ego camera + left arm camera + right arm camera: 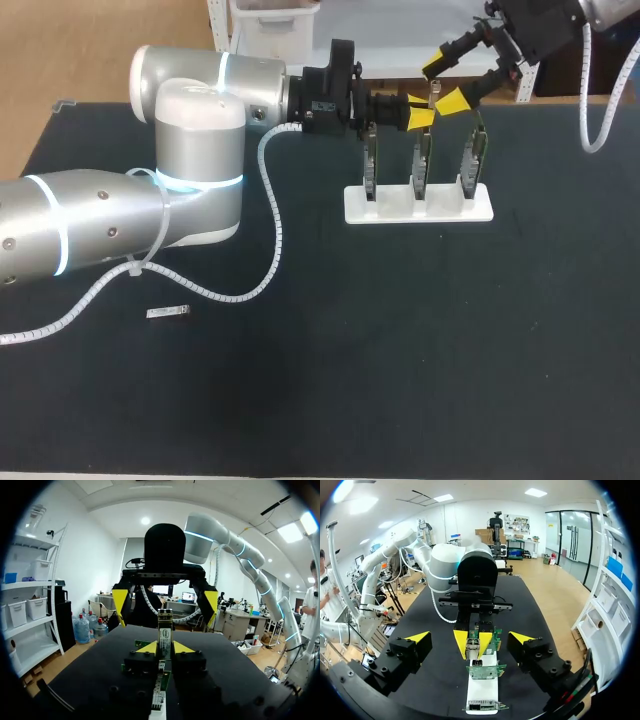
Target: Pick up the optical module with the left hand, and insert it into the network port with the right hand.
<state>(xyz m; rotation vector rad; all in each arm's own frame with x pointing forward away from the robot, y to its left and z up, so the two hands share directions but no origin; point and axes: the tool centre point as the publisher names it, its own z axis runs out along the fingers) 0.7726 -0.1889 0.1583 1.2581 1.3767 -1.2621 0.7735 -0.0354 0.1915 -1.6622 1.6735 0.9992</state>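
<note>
Currently the left pincer (165, 648) pinches the optical module (164, 625) between its two yellow tips. The module stands upright, with its upper end above the fingers.

The left arm (120, 215) comes in from the left side and reaches past the middle of the black worktop (420, 360). Its pincer sits over the white stand (418, 208), at the middle one of the three green boards (422, 160) slotted upright in it. Whether the module touches that board: cannot tell.

The right pincer (442, 83) is spread wide with the module's upper end between its fingers. It comes in from the far right corner and hangs just beyond the stand, facing the left pincer. In the left wrist view its yellow tips stand to either side of the module, apart from it. In the right wrist view the module lies between its open fingers, untouched.

A small silver piece (168, 313) lies flat on the worktop near the left arm's white coiled cable (275, 215), well apart from the stand.
</note>
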